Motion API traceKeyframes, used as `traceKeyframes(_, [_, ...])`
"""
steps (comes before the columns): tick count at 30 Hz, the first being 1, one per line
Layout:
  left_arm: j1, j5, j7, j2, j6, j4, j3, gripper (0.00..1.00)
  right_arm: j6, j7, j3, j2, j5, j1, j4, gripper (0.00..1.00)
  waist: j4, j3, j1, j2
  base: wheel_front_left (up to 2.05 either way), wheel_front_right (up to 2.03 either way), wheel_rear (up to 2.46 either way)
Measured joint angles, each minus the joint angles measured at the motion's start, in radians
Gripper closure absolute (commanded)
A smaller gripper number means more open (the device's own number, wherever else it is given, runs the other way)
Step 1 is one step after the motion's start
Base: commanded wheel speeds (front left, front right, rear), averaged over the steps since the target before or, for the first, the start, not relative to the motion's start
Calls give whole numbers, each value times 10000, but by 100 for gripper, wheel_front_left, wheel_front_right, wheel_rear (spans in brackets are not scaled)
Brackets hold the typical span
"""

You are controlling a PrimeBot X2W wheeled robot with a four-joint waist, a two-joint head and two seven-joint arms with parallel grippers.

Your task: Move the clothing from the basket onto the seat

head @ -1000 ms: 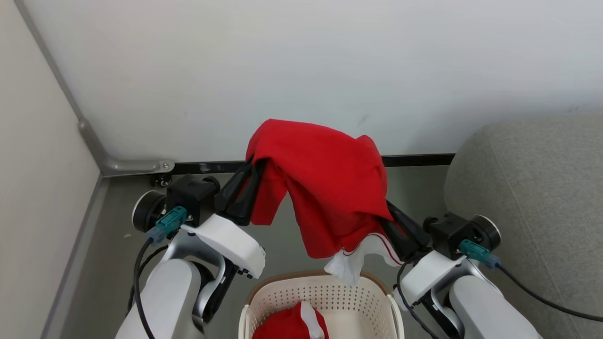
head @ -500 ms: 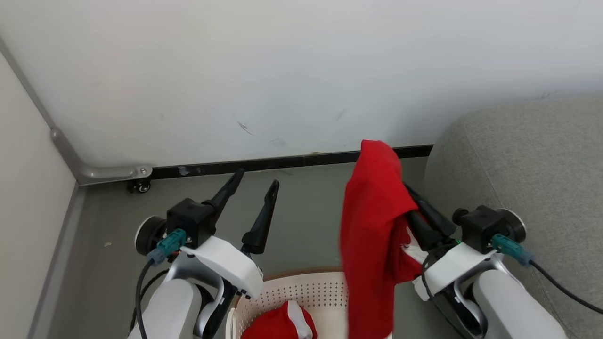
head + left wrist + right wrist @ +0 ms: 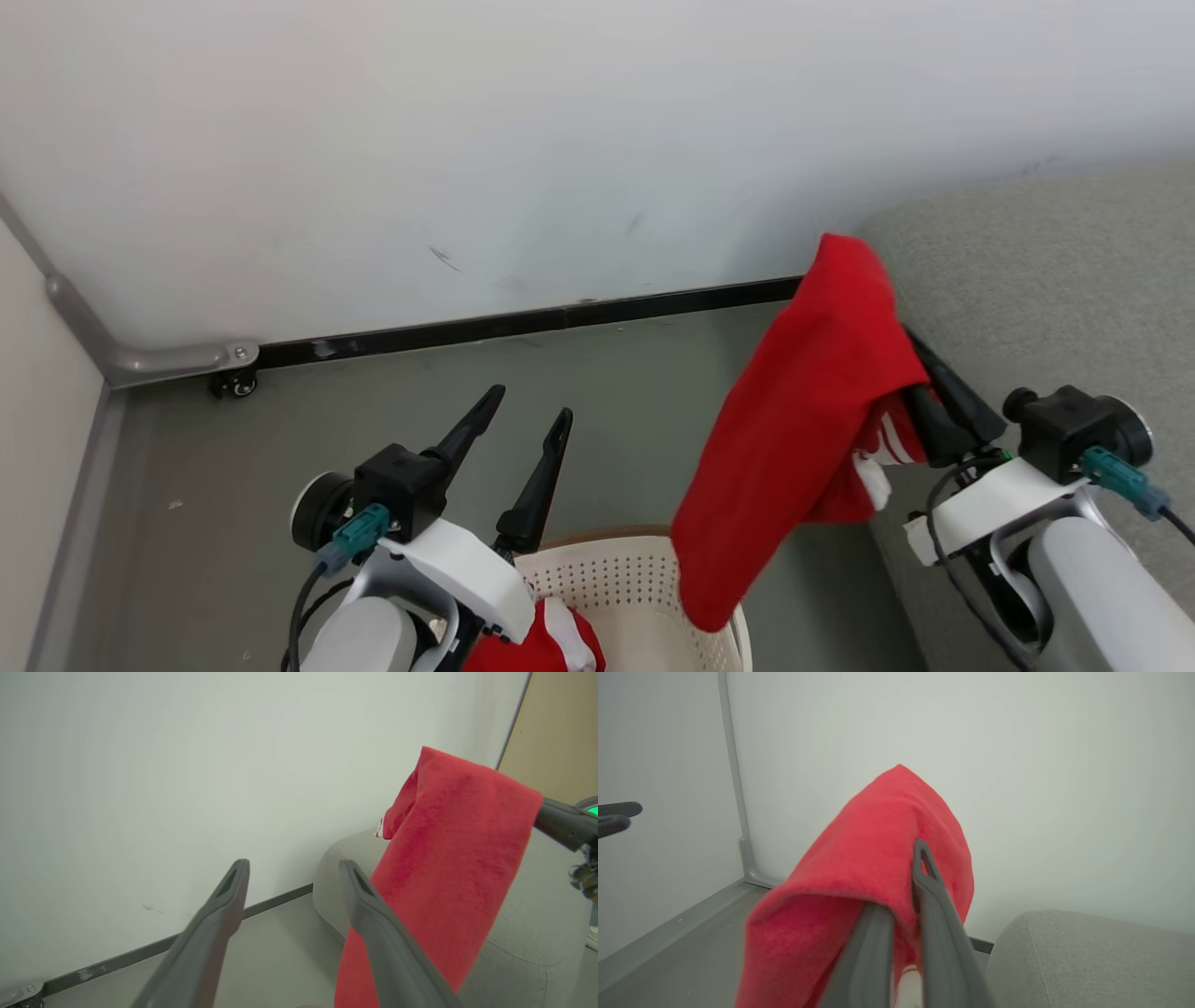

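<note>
A red piece of clothing (image 3: 803, 420) hangs in the air from my right gripper (image 3: 924, 364), which is shut on its upper fold; its white striped trim shows beside the fingers. It dangles over the basket's right rim and against the left edge of the grey seat (image 3: 1046, 280). The right wrist view shows the same fabric (image 3: 859, 872) draped over the closed fingers (image 3: 924, 877), with the seat (image 3: 1087, 952) below right. My left gripper (image 3: 529, 403) stands open and empty above the cream basket (image 3: 625, 597), where a second red garment (image 3: 532, 644) lies. In the left wrist view the fingers (image 3: 233, 886) are spread beside the hanging clothing (image 3: 448, 858).
A white wall with a black skirting strip (image 3: 523, 322) runs behind everything. A grey metal post with a bracket and small caster (image 3: 224, 369) sits in the left corner. Grey floor (image 3: 635, 401) lies between the wall, the basket and the seat.
My left gripper has opened and let go of the red garment, which now hangs from the right gripper alone. The right arm has carried it rightward to the seat; the head camera has turned right.
</note>
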Motion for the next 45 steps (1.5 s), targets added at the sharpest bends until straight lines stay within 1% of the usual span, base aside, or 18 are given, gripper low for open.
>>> traceKeyframes(4, [90,0,-92,44,-81,38,-171,0,0,0,-370,-138,-67,119,-169,100,-193,6,0,0,0,0,0])
traceKeyframes(10, [240,0,-228,63,-90,44,-374,0,0,0,-882,-324,-90,395,-443,100,-509,15,0,0,0,0,0])
traceKeyframes(19, [536,-192,-428,-148,-165,36,-669,0,0,63,-1473,-476,-228,873,-882,100,-1036,50,0,0,0,0,0])
traceKeyframes(33, [665,-188,-575,-180,-180,-23,-936,0,0,378,-2543,-477,-303,1673,-1697,100,-1986,150,0,0,0,0,0])
traceKeyframes(39, [666,-167,-606,-173,-180,-33,-980,0,0,527,-2683,-468,-301,1851,-1946,100,-2353,172,0,0,0,0,0])
traceKeyframes(45, [705,-50,-616,-155,-182,-107,-1103,0,0,738,-2640,-466,-192,1849,-1944,100,-2658,226,0,0,0,0,0])
